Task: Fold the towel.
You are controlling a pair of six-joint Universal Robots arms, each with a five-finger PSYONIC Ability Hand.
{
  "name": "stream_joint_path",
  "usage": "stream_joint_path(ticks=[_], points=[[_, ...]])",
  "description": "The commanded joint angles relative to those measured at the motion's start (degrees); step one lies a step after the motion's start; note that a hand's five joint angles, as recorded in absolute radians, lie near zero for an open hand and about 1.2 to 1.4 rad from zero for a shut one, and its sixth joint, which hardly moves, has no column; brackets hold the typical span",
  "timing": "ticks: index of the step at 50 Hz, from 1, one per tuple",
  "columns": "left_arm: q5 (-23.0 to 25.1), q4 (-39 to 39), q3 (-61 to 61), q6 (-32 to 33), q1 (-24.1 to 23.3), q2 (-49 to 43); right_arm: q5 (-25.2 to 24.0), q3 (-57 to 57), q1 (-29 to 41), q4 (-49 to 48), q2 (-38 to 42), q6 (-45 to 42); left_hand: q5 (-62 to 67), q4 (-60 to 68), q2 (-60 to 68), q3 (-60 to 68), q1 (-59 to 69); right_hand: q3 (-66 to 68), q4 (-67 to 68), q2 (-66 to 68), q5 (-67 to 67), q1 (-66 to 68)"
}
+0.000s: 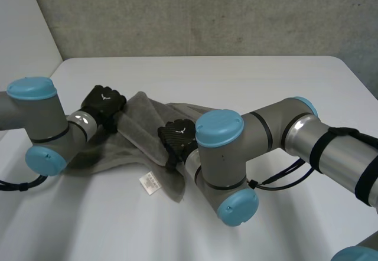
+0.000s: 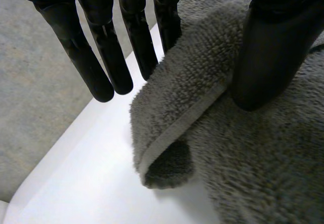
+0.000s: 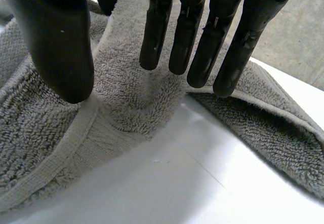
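Two straight-fingered, unclenched hands, left hand (image 1: 103, 103) and right hand (image 1: 177, 136), touch the crumpled, looped-pile grey towel (image 1: 144, 125).

The grey terry towel (image 1: 142, 134) lies rumpled on the white surface (image 1: 236, 78), a hemmed fold raised between the left robot hand's (image 1: 103, 103) thumb and fingers, its middle bunched under the right robot hand (image 1: 177, 136), its white label (image 1: 150, 182) near that hand.

— What was the setting?
— A white table (image 1: 248, 78) with rounded corners stood against a rough, mottled grey wall (image 1: 207, 13).
— And off to the side?
— A plain white panel (image 1: 23, 25) met that wall beyond the table's far left corner. Soft, even light lay across the tabletop.
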Motion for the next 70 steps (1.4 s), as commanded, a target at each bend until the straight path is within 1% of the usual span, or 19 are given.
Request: stream_joint_path(ticks=[1, 5, 12, 13, 14, 16, 17, 18, 25, 27, 30, 35, 38, 40, 43, 52, 58, 63, 70], points=[[0.4, -0.1, -0.4, 0.1, -0.1, -0.3, 0.0, -0.4, 0.0, 0.3, 1.2, 0.4, -7.1, -7.1, -7.1, -7.2, -6.8, -14.2, -14.3, -14.4, -14.1, -14.1], [0.0, -0.2, 0.0, 0.0, -0.1, -0.3, 0.0, -0.6, 0.2, 0.3, 1.2, 0.9, -20.5, -20.5, -20.5, -20.6, -20.2, -21.4, -21.5, -21.6, -21.3, -21.4], [-0.1, -0.2, 0.3, 0.0, 0.0, -0.3, 0.0, -0.8, 0.2, 0.2, 1.3, 0.8, -12.8, -12.8, -12.8, -12.9, -12.5, -16.0, -16.1, -16.2, -15.9, -16.0], [0.0, -0.2, 0.1, 0.0, 0.0, -0.3, 0.0, -1.0, 0.2, 0.2, 1.6, 0.7, -3.3, -3.3, -3.3, -3.4, -3.0, -10.0, -10.1, -10.2, -9.9, -10.0], [0.0, -0.2, 0.1, 0.0, 0.0, -0.3, 0.0, -1.0, 0.2, 0.2, 1.6, 0.7, -3.2, -3.2, -3.2, -3.3, -2.9, -10.0, -10.1, -10.2, -9.9, -9.9], [0.0, -0.2, 0.0, 0.0, -0.1, -0.2, 0.1, -1.2, 0.2, 0.2, 2.1, 0.6, 20.2, 20.2, 20.2, 20.1, 20.5, 18.1, 18.0, 17.9, 18.2, 18.2], [0.0, -0.2, 0.0, 0.0, -0.1, -0.2, 0.1, -1.2, 0.2, 0.2, 2.1, 0.6, 20.3, 20.3, 20.3, 20.2, 20.6, 18.3, 18.2, 18.1, 18.4, 18.3], [-0.1, -0.2, -0.1, -0.1, -0.1, 0.2, 0.1, -1.4, 0.1, 0.2, 1.9, 0.6, 20.3, 20.3, 20.3, 20.2, 20.6, 37.5, 37.3, 37.2, 37.6, 37.5], [-1.1, -3.3, -1.2, -1.7, -1.3, 6.2, 1.5, -1.1, -2.6, -0.4, -6.7, 1.0, 20.3, 20.3, 20.3, 20.2, 20.6, 37.9, 37.8, 37.7, 38.0, 38.0], [-1.1, -5.3, -2.6, -6.8, -2.4, 11.9, 2.3, -0.8, -5.9, -1.6, -14.8, 0.8, 20.3, 20.3, 20.3, 20.2, 20.6, 37.9, 37.8, 37.7, 38.0, 38.0], [-1.2, -5.4, -2.9, -10.9, -3.7, 14.9, 2.0, -0.8, -7.7, -2.3, -18.5, 0.0, 20.3, 20.3, 20.3, 20.2, 20.6, 37.9, 37.8, 37.7, 38.0, 38.0], [-1.6, -5.4, -3.2, -31.0, -7.4, 28.0, -1.6, -3.9, -13.4, 1.7, -29.9, -6.7, 20.3, 20.3, 20.3, 20.2, 20.6, 37.9, 37.8, 37.7, 38.0, 38.0], [-1.7, -5.5, -3.5, -35.9, -7.8, 30.9, -5.3, -5.5, -14.2, 7.8, -31.9, -14.6, 20.3, 20.3, 20.3, 20.2, 20.6, 37.9, 37.8, 37.7, 38.0, 38.0], [-1.7, -5.4, -5.7, -43.0, -8.4, 35.5, -6.2, -5.9, -14.3, 10.9, -32.4, -18.4, 20.3, 20.3, 20.3, 20.2, 20.6, 37.9, 37.8, 37.7, 38.0, 38.0], [-1.4, -5.5, -9.2, -46.4, -9.8, 37.7, -6.5, -6.0, -14.7, 17.4, -32.6, -24.2, 20.3, 20.3, 20.3, 20.2, 20.6, 37.9, 37.8, 37.7, 38.0, 38.0], [-1.5, -5.6, -16.0, -46.4, -14.2, 35.3, -6.8, -3.0, -15.9, 30.3, -30.8, -28.4, 20.3, 20.3, 20.3, 20.2, 20.6, 37.9, 37.8, 37.7, 38.0, 38.0], [-1.5, -5.5, -16.8, -46.3, -14.7, 24.4, -6.6, 0.5, -16.3, 31.1, -26.4, -31.2, 20.3, 20.3, 20.3, 20.2, 20.6, 37.9, 37.8, 37.7, 38.0, 38.0], [-1.2, -4.5, -14.3, -46.3, -16.3, 17.1, -5.4, 3.6, -16.3, 26.9, -23.7, -32.3, 20.3, 20.3, 20.3, 20.2, 20.6, 37.9, 37.8, 37.7, 38.0, 38.0], [-3.8, 0.3, -10.5, -46.0, -16.8, 12.0, 1.9, 11.8, -20.2, 13.6, -25.4, -31.9, 20.3, 20.3, 20.3, 20.2, 20.6, 37.9, 37.8, 37.7, 38.0, 38.0]])
